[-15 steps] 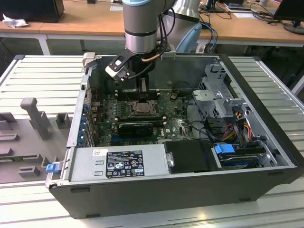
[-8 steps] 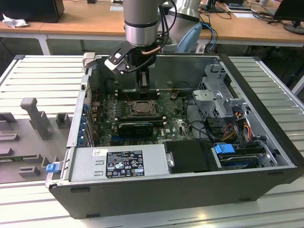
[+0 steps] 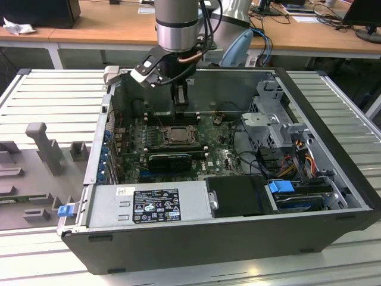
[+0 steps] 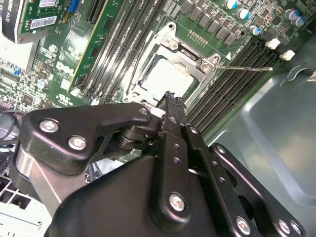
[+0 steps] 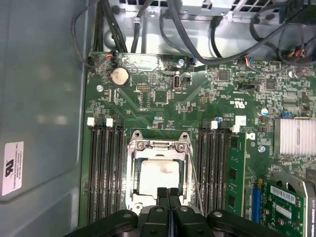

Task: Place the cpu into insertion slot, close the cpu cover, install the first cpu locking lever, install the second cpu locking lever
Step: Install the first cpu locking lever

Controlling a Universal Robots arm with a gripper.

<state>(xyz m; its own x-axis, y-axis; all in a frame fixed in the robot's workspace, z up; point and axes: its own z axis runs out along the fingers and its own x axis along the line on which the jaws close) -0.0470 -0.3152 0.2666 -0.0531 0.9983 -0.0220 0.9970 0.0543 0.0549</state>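
Jaws clenched empty, the gripper (image 5: 168, 193) hangs just above the insertion slot (image 5: 130, 174), where the cpu (image 5: 158, 173) shows through the cpu cover (image 5: 158, 146); memory slots (image 5: 106, 170) flank it.

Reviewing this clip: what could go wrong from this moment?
1. The shut gripper hangs right at the edge of the cpu cover; coming down off-line, it might press the cpu in the window.
2. A thin lever juts over the memory slots; a slip could scrape them.

Shiny metal cpu cover (image 5: 132, 173), matt smooth cpu (image 5: 159, 174) — glossy circuit board (image 5: 197, 108)
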